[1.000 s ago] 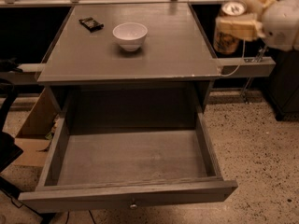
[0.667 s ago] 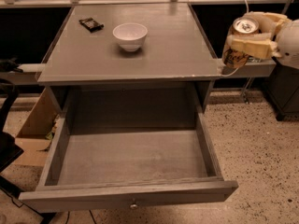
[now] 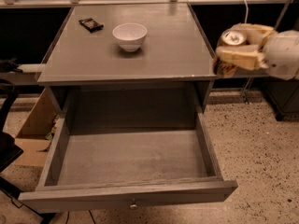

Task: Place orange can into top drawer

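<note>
The can [image 3: 233,37] is held tight in the gripper [image 3: 238,52], up in the air just past the right edge of the table [image 3: 163,55]. The drawer [image 3: 126,192] is wide open, with nothing seen inside. The can is not yet put in.

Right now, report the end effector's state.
End effector: closed on the orange can, held right of the table, not yet over the drawer.
</note>
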Robot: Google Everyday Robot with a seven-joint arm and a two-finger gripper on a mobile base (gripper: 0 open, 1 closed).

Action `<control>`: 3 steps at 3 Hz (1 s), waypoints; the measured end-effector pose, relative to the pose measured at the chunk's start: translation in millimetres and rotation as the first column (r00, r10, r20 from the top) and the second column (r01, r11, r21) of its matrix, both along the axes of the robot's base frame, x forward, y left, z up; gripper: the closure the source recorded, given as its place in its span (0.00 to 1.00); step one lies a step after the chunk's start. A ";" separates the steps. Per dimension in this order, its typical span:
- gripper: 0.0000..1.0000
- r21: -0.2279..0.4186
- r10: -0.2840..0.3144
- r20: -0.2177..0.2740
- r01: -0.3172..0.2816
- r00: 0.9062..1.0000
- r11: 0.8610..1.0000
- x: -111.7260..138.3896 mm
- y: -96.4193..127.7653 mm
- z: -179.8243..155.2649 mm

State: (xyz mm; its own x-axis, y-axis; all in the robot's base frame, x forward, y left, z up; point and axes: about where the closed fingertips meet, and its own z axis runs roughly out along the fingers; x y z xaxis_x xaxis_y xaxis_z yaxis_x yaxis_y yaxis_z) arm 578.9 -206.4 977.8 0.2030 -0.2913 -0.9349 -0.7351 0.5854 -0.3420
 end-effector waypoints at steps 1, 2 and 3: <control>1.00 0.056 0.094 -0.078 -0.090 0.993 0.994 -23.2 58.2 -55.3; 1.00 0.082 0.167 -0.173 -0.154 0.971 0.985 -35.5 109.5 -125.4; 1.00 0.076 0.201 -0.232 -0.188 0.952 0.979 -36.2 140.7 -184.4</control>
State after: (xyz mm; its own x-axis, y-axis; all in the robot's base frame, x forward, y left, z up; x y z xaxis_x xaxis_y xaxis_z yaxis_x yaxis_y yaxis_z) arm 542.7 -65.7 793.4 0.0216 -0.2176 -0.9758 -0.8925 0.4356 -0.1169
